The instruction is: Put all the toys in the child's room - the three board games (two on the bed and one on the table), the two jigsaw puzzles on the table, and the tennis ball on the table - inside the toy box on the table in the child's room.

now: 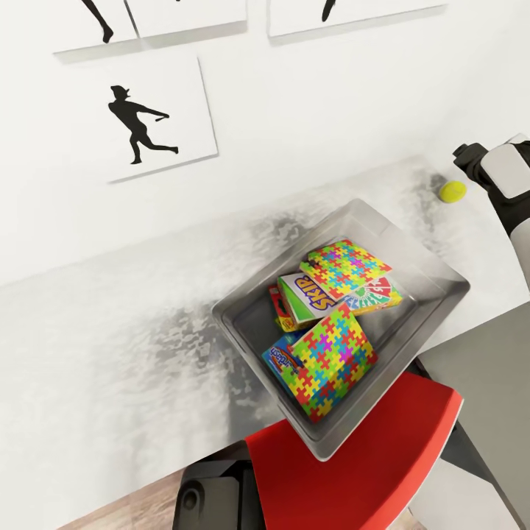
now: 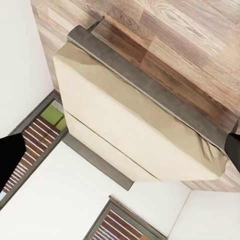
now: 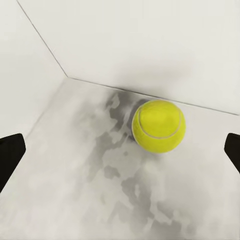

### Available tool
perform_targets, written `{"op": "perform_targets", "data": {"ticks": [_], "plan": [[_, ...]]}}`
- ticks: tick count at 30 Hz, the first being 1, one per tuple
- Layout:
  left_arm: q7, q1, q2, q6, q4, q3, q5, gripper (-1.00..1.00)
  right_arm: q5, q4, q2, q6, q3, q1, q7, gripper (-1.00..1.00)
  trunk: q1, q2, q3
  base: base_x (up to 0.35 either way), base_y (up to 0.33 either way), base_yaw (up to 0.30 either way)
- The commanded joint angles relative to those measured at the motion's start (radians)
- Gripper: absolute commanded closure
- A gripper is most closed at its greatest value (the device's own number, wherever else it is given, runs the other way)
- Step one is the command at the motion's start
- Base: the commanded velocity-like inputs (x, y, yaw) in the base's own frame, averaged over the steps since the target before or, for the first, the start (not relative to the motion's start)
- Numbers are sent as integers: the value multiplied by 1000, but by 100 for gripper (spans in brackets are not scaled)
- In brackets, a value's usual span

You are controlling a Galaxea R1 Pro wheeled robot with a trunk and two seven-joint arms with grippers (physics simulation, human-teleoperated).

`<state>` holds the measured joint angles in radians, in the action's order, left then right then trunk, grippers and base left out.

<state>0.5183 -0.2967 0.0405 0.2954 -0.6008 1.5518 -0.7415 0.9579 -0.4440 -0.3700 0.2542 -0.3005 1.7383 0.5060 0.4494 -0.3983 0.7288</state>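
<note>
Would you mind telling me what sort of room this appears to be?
Probably a child's bedroom: athlete silhouette pictures on the wall, a toy box of puzzles and games on the desk, and a bed on wood flooring.

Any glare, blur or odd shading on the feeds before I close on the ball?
Head view: tilted, mottled dark smudges on the table, toy box contents sharp. Right wrist view: tennis ball crisp, no glare, soft shadow patch beneath and behind it; fingers are black silhouettes at the frame edges. Left wrist view: evenly lit, bed sharp.
</note>
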Motion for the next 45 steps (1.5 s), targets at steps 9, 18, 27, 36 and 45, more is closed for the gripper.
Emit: {"op": "perform_targets", "data": {"ticks": [9,18,27,36,45], "plan": [[8,1,1,3,-4,4,-6,-100,4,-5,0,5,-9,-3,6,-100,1,-2,2,0,-55,-6],[9,1,1,2,-4,4,-6,-100,4,-5,-1,5,-9,-4,5,-100,1,-2,2,0,-149,-1],[9,1,1,2,-4,4,-6,-100,4,-5,-2,5,-9,-6,5,-100,1,-2,2,0,-42,0],[9,1,1,3,-4,4,-6,-100,4,-5,-3,5,-9,-6,5,-100,1,-2,2,0,-11,0],[10,2,1,4,-4,4,-6,-100,4,-5,-3,5,-9,-6,5,-100,1,-2,2,0,-59,0]]}}
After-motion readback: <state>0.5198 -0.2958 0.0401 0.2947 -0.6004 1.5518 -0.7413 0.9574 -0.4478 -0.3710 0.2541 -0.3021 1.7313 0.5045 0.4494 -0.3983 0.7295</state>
